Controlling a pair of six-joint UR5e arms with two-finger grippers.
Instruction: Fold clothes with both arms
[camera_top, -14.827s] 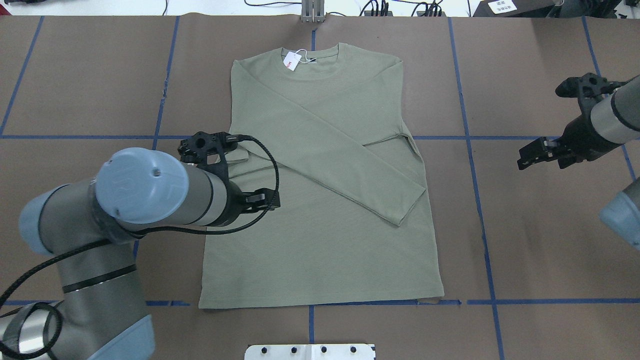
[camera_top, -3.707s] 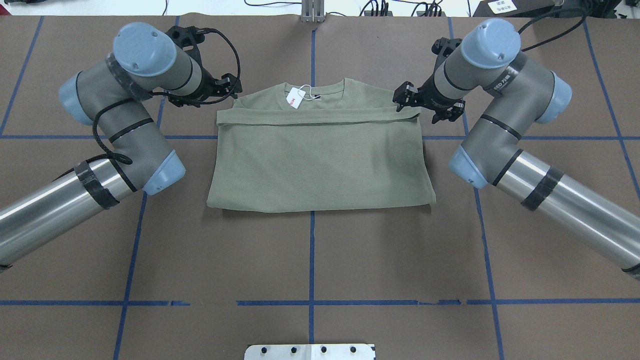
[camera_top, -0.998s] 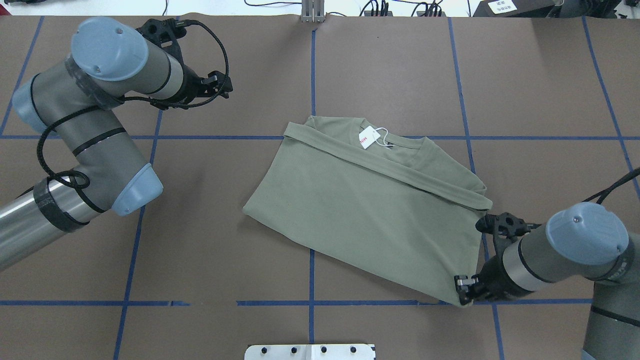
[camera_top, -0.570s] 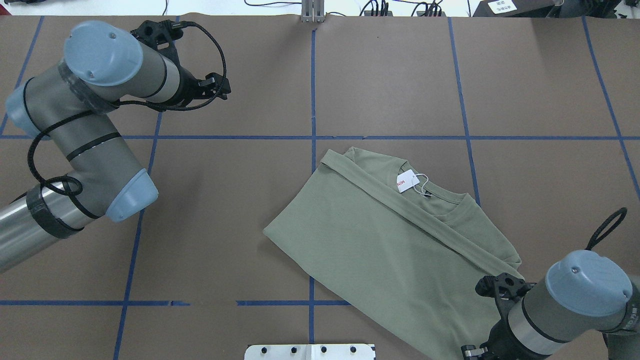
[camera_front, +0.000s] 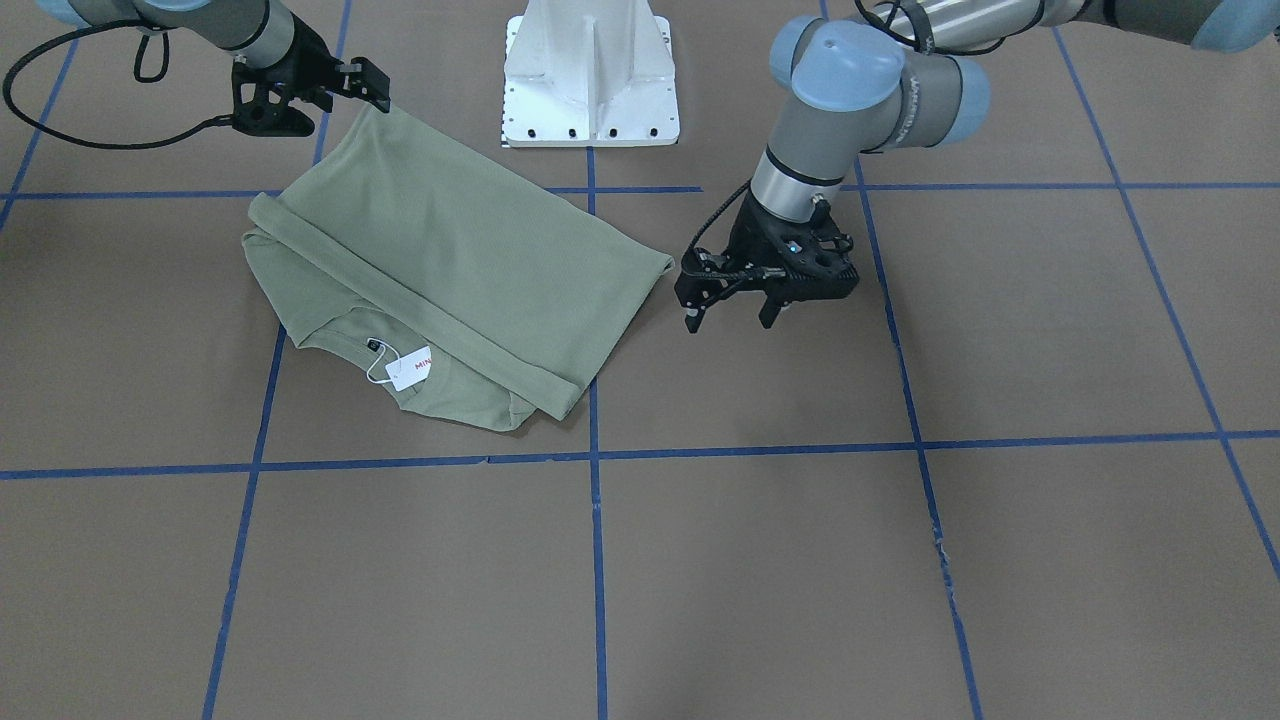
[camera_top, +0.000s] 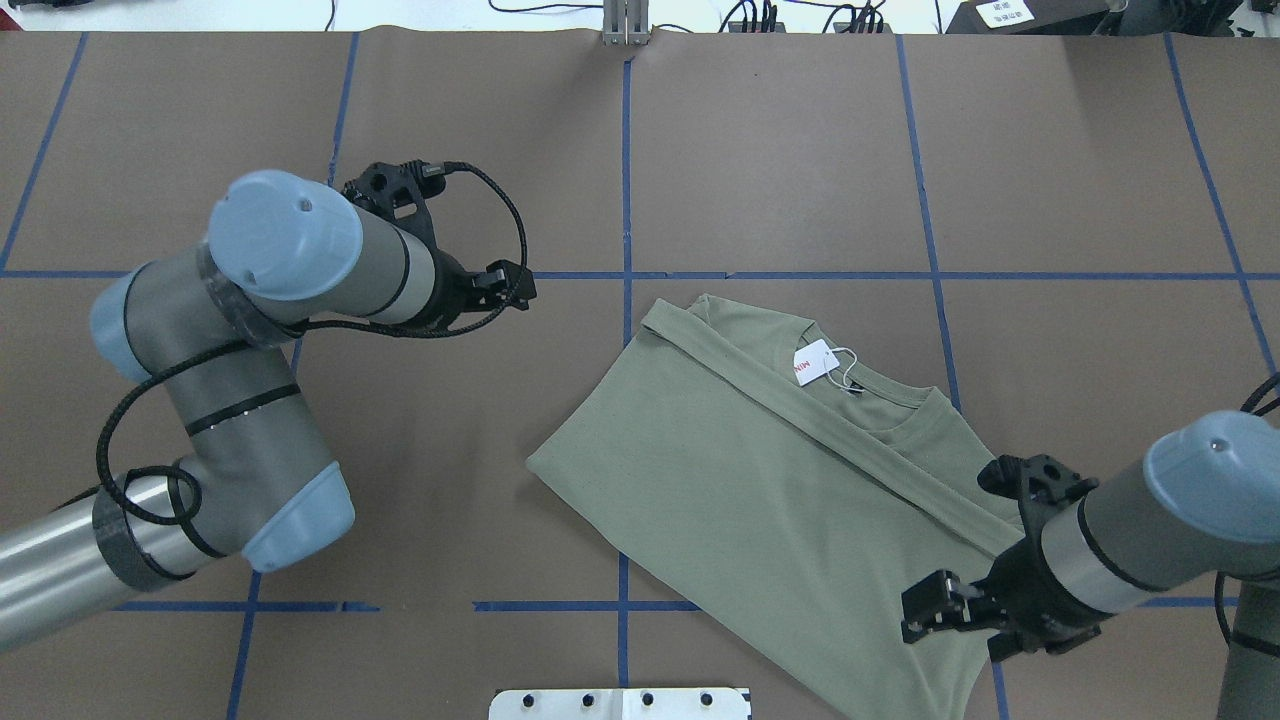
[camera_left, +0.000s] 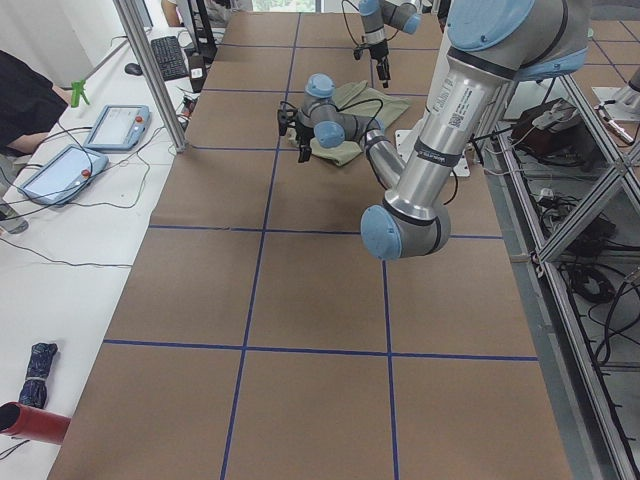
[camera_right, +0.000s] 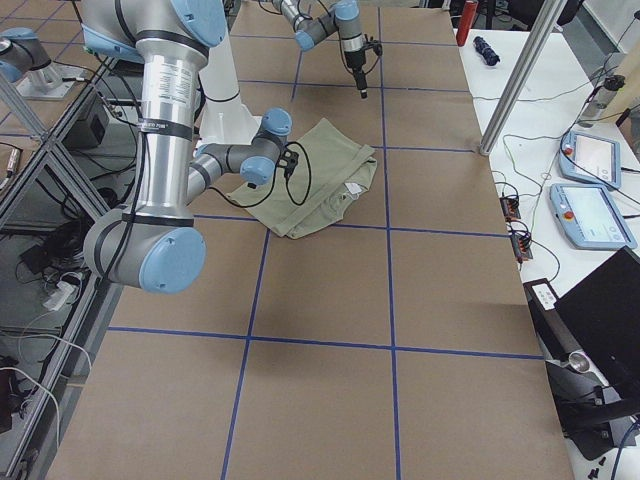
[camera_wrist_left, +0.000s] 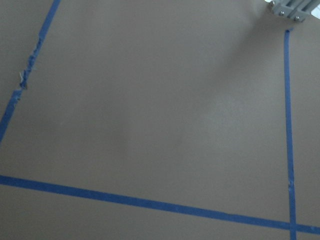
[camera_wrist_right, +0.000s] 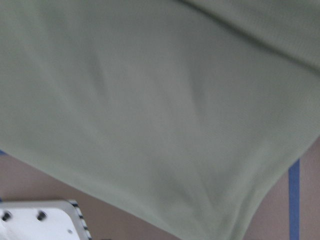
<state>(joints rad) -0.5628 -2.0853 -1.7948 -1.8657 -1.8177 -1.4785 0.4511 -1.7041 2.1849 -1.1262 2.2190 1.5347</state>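
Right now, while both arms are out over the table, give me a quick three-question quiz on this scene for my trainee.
1. True or false: the left gripper is clamped on the shirt.
2. The white hang tag lies: A at the neckline; B on the hem; C off the shirt, on bare table.
3. Which wrist camera's view is filled with green cloth?

Key: 1 false, it is open and holds nothing. 2 A. 3 the right one, whose right gripper is over the shirt.

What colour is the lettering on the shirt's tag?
Red, on the white tag; clearest in the overhead view.
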